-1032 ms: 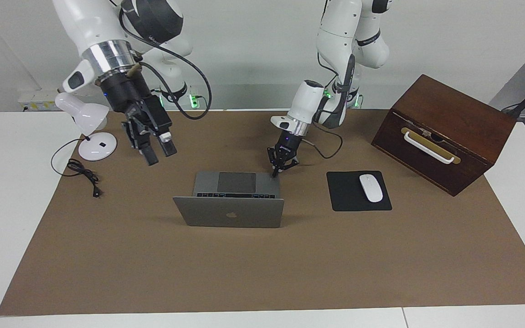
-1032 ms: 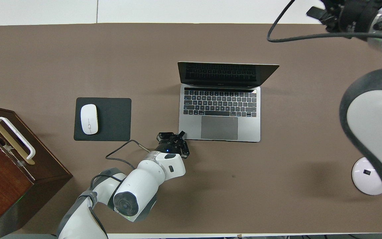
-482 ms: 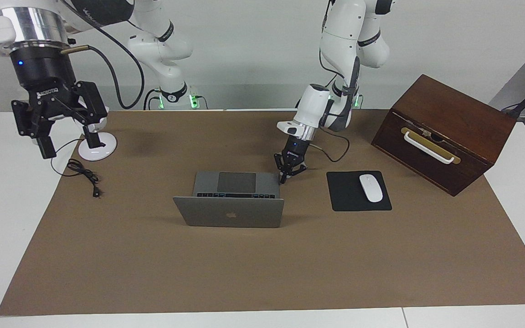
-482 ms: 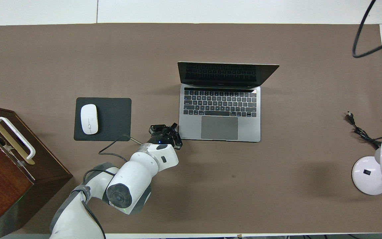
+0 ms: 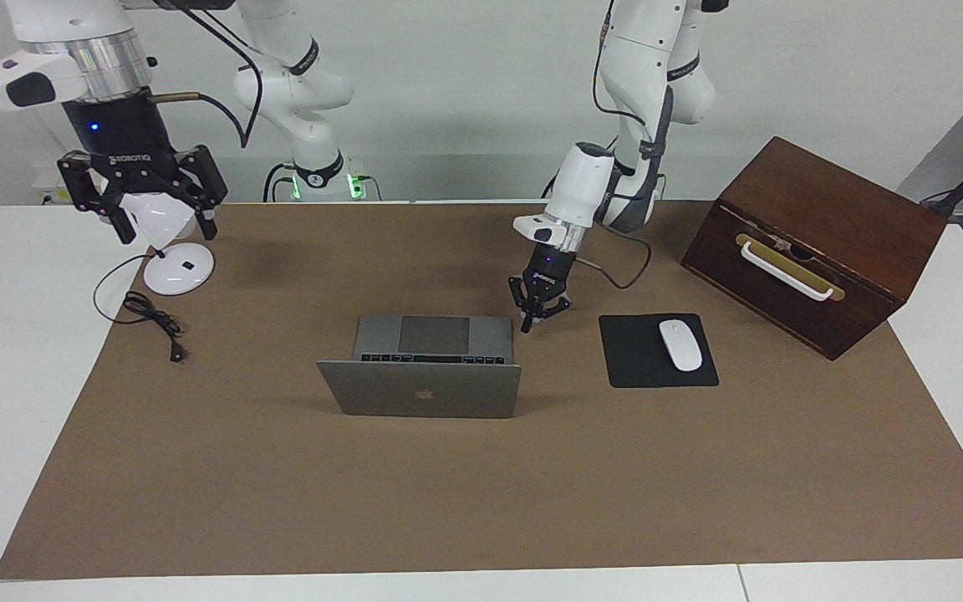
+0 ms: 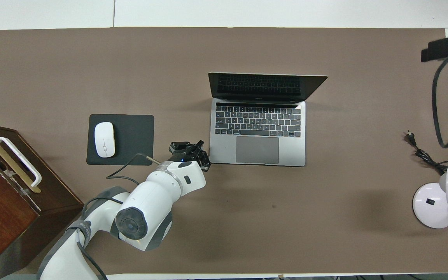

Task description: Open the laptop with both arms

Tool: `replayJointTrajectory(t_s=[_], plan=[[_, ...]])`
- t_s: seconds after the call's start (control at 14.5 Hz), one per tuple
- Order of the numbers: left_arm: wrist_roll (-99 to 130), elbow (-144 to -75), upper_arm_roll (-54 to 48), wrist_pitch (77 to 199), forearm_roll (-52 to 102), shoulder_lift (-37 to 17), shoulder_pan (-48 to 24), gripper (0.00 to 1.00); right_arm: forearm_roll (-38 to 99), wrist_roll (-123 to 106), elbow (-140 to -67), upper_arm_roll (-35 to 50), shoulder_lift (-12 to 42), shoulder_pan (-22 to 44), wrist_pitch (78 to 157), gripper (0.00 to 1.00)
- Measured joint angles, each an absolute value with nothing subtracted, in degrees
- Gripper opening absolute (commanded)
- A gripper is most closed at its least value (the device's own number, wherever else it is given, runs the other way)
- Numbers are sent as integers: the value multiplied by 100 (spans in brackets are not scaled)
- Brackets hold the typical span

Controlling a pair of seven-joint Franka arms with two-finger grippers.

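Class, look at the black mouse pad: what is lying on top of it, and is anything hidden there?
A white mouse lies on the mouse pad, toward the wooden box. The rest of the pad's top is bare. What lies under the pad cannot be seen.

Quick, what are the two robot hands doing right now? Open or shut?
Left gripper: shut, holding nothing, just beside the open laptop.
Right gripper: open, holding nothing, raised high above the table.
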State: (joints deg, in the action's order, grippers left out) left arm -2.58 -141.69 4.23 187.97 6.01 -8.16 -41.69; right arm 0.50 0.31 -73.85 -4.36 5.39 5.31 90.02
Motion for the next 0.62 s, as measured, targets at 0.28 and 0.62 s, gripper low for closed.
replayJointTrajectory(t_s=[0.28, 0.62], plan=[[-258, -14161, 442, 18023, 601, -317, -3987, 0, 43, 31, -7549, -504, 338, 403, 8054, 100], [-308, -14161, 461, 17565, 600, 37, -3669, 0, 42, 37, -8883, -516, -9, 258, 8932, 100]])
